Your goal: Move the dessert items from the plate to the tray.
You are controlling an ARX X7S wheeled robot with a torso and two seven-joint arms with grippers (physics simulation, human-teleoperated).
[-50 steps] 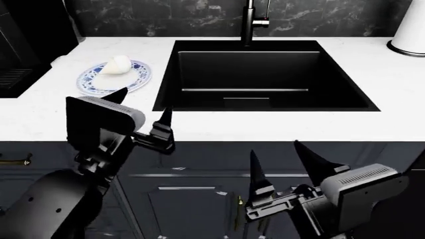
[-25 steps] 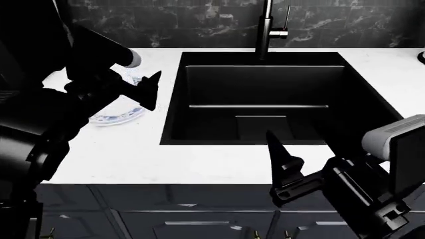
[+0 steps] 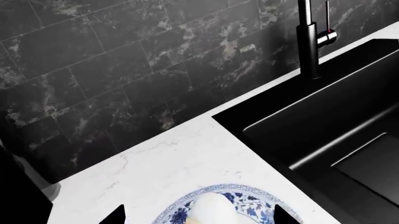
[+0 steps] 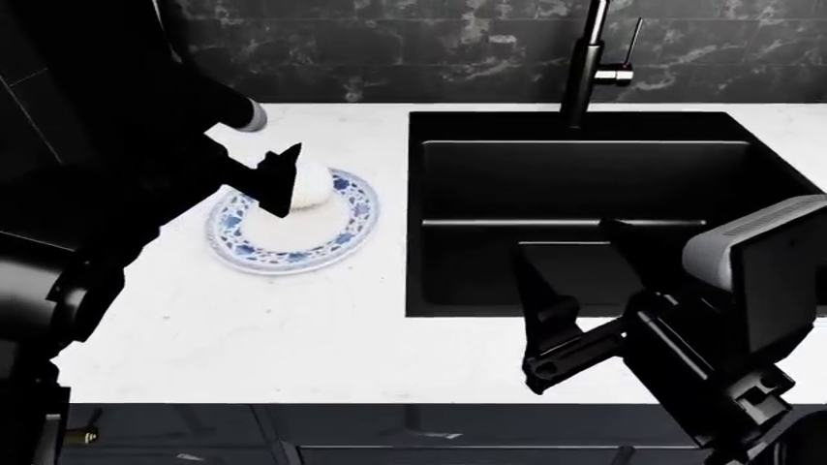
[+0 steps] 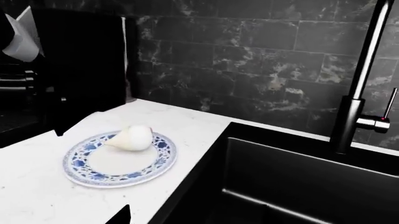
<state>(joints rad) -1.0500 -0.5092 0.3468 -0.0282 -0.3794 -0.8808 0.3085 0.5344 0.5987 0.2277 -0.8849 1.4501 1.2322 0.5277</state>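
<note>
Scene: a white marble table (image 4: 259, 329) was shown with a deep black sink basin (image 4: 582, 213) set into it, backed by a wall of dark marbled tiles (image 5: 249, 60).
Plate: a round blue-and-white patterned plate (image 4: 278, 254) was seen lying on the table just beside the basin, on the side of the robot's left arm.
Dessert item: one ice-cream cone (image 4: 308, 189) with a rounded white scoop was seen lying on its side on the plate, toward the plate's far rim; in the right wrist view its pale tan cone (image 5: 132, 137) was seen tapering toward the dark left arm. Only one cone could be made out.
Tray: no tray was shown in any of the three views.
Left gripper: the left gripper (image 4: 275, 179) was held above the plate, its dark fingertip overlapping the scoop in the head view; in the left wrist view two fingertips (image 3: 117, 215) were shown wide apart, with the scoop (image 3: 212, 207) between them and nothing clamped.
Right gripper: the right gripper (image 4: 588, 271) was held over the near edge of the basin, well apart from the plate, with its fingers spread and nothing between them.
Faucet: a slim dark faucet (image 4: 588, 63) was shown standing upright at the far rim of the basin.
</note>
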